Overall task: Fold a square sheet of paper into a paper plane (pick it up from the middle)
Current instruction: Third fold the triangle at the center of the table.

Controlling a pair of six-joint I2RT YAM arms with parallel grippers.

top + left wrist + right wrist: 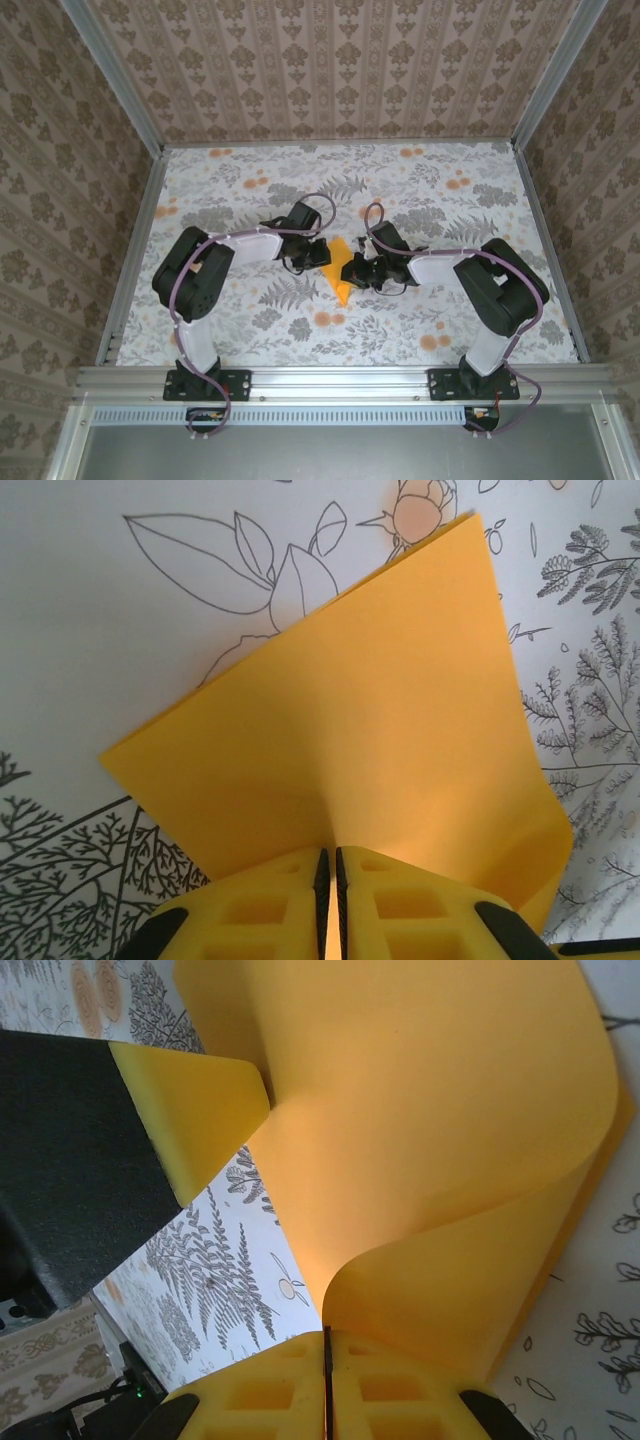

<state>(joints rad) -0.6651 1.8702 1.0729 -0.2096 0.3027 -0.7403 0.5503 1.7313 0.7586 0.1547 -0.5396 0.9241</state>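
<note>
Overhead: the sheet of paper [342, 274] sits just below the centre of the flowered table [250, 190], lifted between the two arms. The left gripper [322, 255] meets it from 10 o'clock and the right gripper [354, 272] from 3 o'clock. From this height we cannot make out any fold.

Left wrist: the left gripper [330, 865] has its jaws pressed together on the near edge of the paper [350, 730], with only a hairline gap between them. The sheet fans up and away toward 12 o'clock, mostly flat, with a corner reaching toward 1 o'clock. Its 5 o'clock side curls over.

Right wrist: the right gripper [327, 1350] is likewise clamped tight on an edge. Here the paper [430, 1130] bends in a deep S before reaching the jaws, which neither of the other views shows. One finger [195, 1110] of the left gripper shows at 9 o'clock, against the sheet.

Our reading: the two pinches hold the sheet off the table so one side can be swung over the other. The slack curve suggests the grippers are close together, bowing the paper rather than stretching it. Doubled layers show already, so we judge the folding under way.
</note>
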